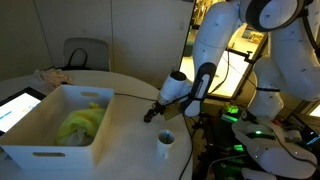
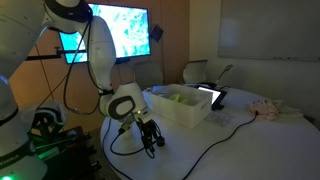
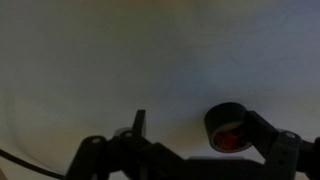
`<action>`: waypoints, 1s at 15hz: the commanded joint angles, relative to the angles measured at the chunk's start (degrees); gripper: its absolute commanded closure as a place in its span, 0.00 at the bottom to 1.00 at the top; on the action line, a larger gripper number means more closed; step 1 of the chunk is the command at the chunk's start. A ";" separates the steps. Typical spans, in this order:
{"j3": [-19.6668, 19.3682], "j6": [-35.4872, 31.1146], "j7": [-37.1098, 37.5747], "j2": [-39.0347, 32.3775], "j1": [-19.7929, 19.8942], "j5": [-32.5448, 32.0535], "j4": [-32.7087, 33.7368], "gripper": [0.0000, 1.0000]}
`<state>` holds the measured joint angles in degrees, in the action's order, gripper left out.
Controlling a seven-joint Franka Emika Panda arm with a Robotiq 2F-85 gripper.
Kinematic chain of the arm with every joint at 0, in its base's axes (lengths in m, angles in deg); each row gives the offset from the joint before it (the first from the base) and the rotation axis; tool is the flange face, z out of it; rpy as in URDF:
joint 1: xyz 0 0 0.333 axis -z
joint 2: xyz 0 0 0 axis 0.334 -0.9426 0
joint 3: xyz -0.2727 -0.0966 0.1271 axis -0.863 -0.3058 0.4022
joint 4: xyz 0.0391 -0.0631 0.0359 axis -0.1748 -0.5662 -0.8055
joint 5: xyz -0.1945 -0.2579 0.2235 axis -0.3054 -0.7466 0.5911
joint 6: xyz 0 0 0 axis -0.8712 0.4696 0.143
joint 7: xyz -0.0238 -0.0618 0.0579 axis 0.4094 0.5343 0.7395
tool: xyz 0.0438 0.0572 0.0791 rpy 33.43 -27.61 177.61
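Small cup (image 1: 165, 141): stands upright on the round white counter (image 1: 128, 132), near its edge; in the wrist view a black roll of tape sits at lower right (image 3: 232, 128), close by one finger (image 3: 285, 150). Pincer (image 1: 150, 116): empty, jaws spread wide, low over the counter just beside the cup. White bin (image 1: 40, 135): farther along the counter, well apart, holding a yellow-green cloth (image 1: 82, 122).
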<state>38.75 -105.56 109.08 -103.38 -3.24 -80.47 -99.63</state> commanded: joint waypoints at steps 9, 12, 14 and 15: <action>10.57 -3.17 -20.09 2.67 10.48 19.90 1.69 0.00; 11.44 -2.93 -22.54 1.85 11.70 22.36 2.89 0.00; 11.69 -2.96 -23.64 1.03 11.78 23.68 3.63 0.00; 12.16 -2.61 -24.06 0.75 12.31 23.86 4.14 0.00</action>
<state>49.24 -107.80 88.17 -101.86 7.62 -59.15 -97.12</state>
